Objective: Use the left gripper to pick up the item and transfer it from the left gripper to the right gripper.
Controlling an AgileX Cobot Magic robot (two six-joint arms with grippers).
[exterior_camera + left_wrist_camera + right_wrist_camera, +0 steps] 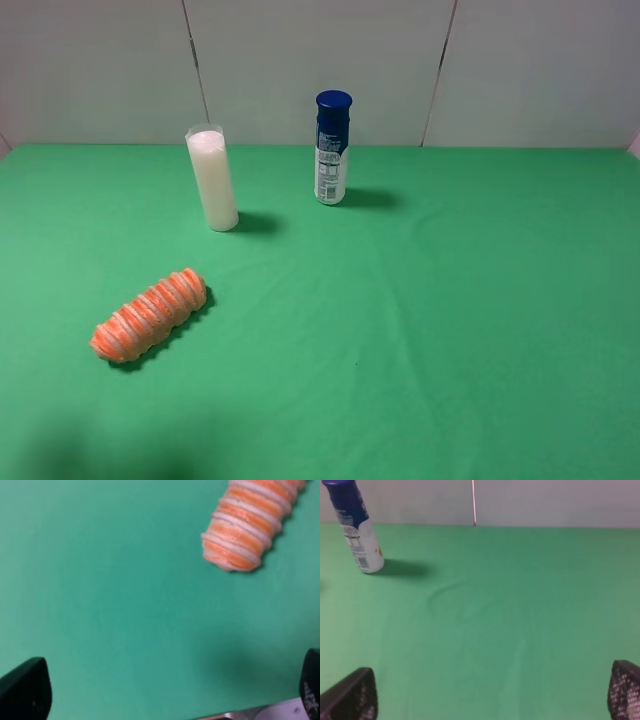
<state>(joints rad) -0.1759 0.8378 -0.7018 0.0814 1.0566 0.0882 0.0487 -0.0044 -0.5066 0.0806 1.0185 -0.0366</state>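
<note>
1. The tabletop (480, 330) is covered with a lightly creased green cloth; a pale wall (300, 60) stands behind its back edge.
2. The item (150, 316), an orange and cream striped ribbed roll, lies on its side in the left front part of the tabletop. It is set diagonally, with one end toward the front-left corner, and nothing touches it.
3. The white cylinder (213, 180) stands upright toward the back edge, left of the middle, well apart from the item.
4. The blue-capped bottle (332, 148) stands upright near the middle of the back edge, near the white cylinder but apart from it.
5. The left gripper (167, 690) shows only in its wrist view. Its jaws are spread wide and empty over bare cloth, and one end of the item lies ahead of them, not between them.
6. The right gripper (487, 692) shows only in its wrist view. Its jaws are spread wide and empty over bare cloth, well apart from the blue-capped bottle.
</note>
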